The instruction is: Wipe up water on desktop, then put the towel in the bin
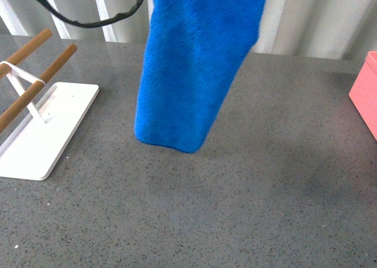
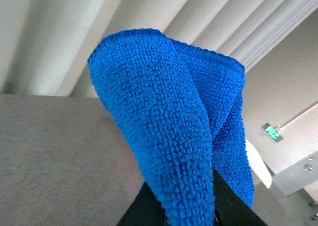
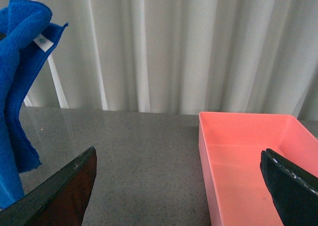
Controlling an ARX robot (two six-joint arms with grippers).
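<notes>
Clearly we have a soft, light, floppy cloth on our hands: the towel (image 1: 194,68) hangs in a long fold from our left gripper (image 2: 191,212), which is clenched on a bunched upper part. Its lower end is close over the desktop (image 1: 265,191). The fuzzy terry should hold well, and we judge a gathered fold safer than one edge. Our right gripper (image 3: 178,159) is spread and empty beside the bin (image 3: 248,131).

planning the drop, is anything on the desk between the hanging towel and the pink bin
Nothing visible does: the towel hangs mid-desk, and only bare desk lies between it and the bin at the right. The white rack is on the other side.
</notes>
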